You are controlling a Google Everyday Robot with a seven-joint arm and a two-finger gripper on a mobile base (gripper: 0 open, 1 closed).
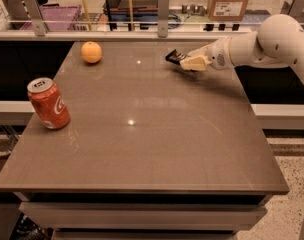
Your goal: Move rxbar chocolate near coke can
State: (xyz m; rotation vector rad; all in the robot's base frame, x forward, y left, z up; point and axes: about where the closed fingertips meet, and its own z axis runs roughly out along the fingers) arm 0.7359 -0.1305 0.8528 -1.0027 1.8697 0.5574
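Note:
The coke can (pixel 48 103), red with a silver top, stands upright near the table's left edge. The rxbar chocolate (pixel 175 57), a small flat black bar, is at the far right of the table, held in my gripper (pixel 188 62). The cream fingers are closed around the bar's right end, and its left end sticks out toward the left. The white arm (pixel 262 44) reaches in from the right. The bar is far from the can, across the table.
A round orange fruit (pixel 91 52) sits at the far left of the brown table (pixel 142 149). A glass rail with metal posts (pixel 163 7) runs along the table's back edge. Boxes and shelves lie beyond it.

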